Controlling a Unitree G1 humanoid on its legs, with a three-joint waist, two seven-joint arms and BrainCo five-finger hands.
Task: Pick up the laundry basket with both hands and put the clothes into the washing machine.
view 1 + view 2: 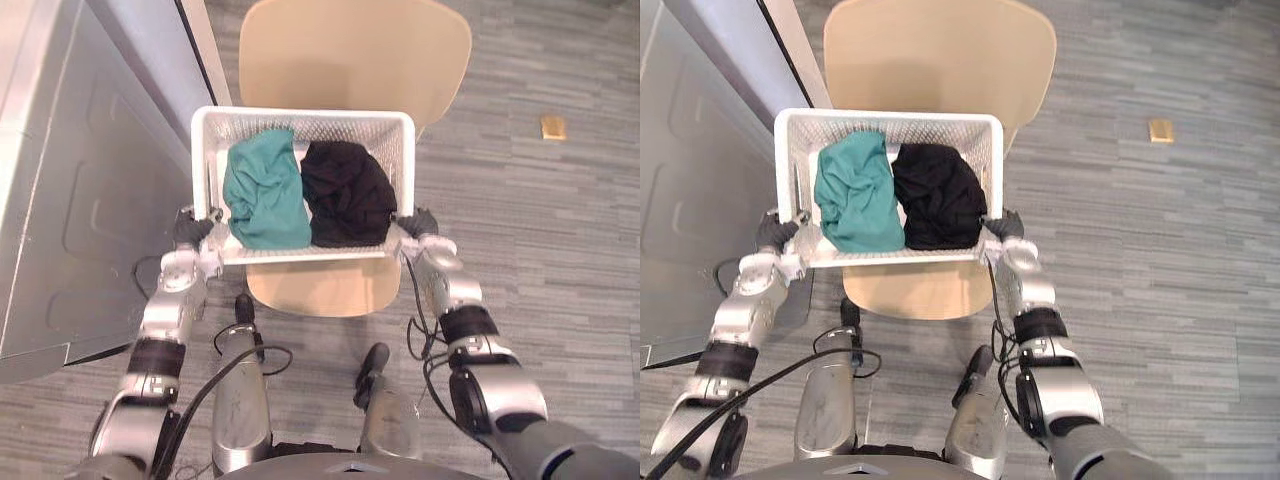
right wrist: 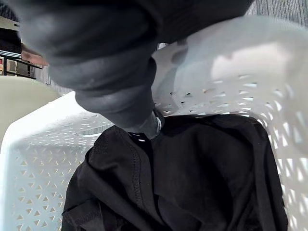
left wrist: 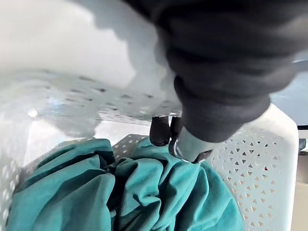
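Chair seat (image 1: 320, 290) mostly hidden under basket (image 1: 300, 125), tan floor object (image 1: 553, 127) too small to identify, grey appliance (image 1: 60, 200) cut by edge

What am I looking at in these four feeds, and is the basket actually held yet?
This is a humanoid robot with two arms and fingered hands. The two wide pictures come from cameras in its head, looking down. The two close ones come from a camera on each wrist. A white laundry basket is over a tan chair and holds a teal garment and a black garment. The left hand grips the basket's left rim and the right hand its right rim, both hooked over it. I cannot tell whether it is lifted off the seat. A grey machine stands to the robot's left.
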